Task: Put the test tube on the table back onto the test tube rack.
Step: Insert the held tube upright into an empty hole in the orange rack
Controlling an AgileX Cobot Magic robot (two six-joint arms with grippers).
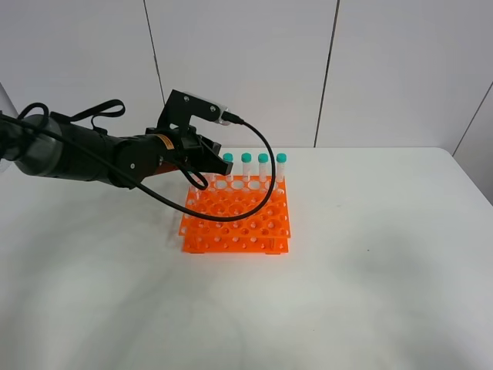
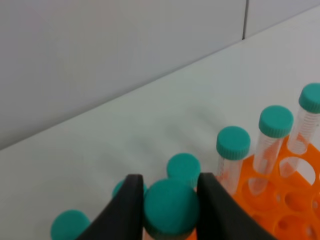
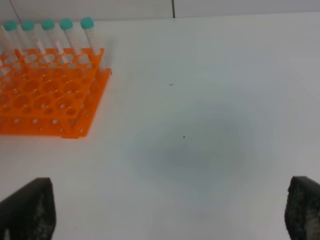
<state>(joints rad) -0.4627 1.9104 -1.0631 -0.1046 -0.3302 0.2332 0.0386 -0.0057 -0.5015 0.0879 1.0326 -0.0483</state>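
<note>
My left gripper [image 2: 170, 194] is shut on the teal cap of the test tube [image 2: 171, 212], held upright between the two black fingers [image 2: 129, 212]. Its lower end is out of sight, so I cannot tell whether it sits in a hole. In the high view the left gripper [image 1: 205, 157] hangs over the back left corner of the orange test tube rack [image 1: 239, 220] and hides the held tube. Several other capped tubes [image 1: 263, 166] stand along the rack's back row. My right gripper [image 3: 165, 212] is open over the bare white table [image 3: 210, 140], to the right of the rack [image 3: 50, 100].
A black cable [image 1: 258, 193] loops down from the left wrist across the rack's top. White wall panels [image 1: 246, 62] rise just behind the table's far edge. The right arm does not show in the high view.
</note>
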